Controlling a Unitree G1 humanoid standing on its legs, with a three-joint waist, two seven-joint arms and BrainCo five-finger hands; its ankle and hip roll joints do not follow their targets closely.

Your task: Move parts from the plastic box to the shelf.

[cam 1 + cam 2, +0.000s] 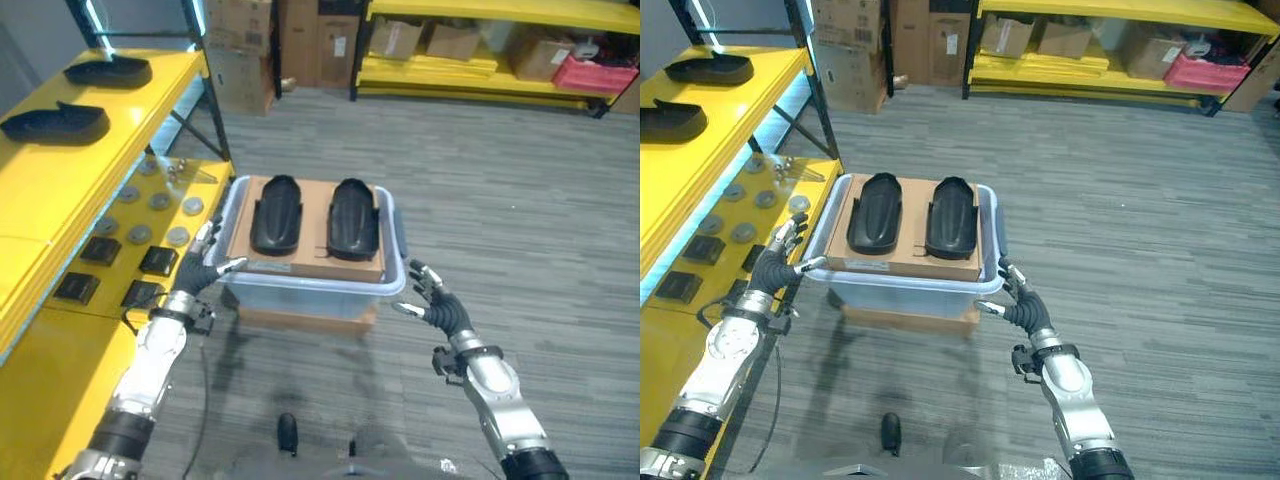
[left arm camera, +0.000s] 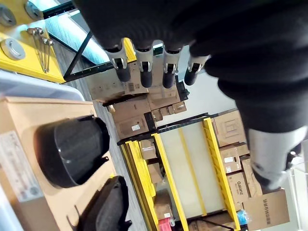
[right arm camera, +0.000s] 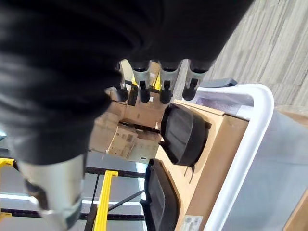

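Two long black moulded parts (image 1: 275, 214) lie side by side on a cardboard box inside the translucent plastic box (image 1: 310, 285), long axes pointing away, between the open left hand (image 1: 203, 262) and open right hand (image 1: 430, 298), about midway; the left hand is beside the yellow shelf (image 1: 70, 190).

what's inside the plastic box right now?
A cardboard box sits inside the plastic box, with two black parts side by side on it. Whatever lies below the cardboard is covered.
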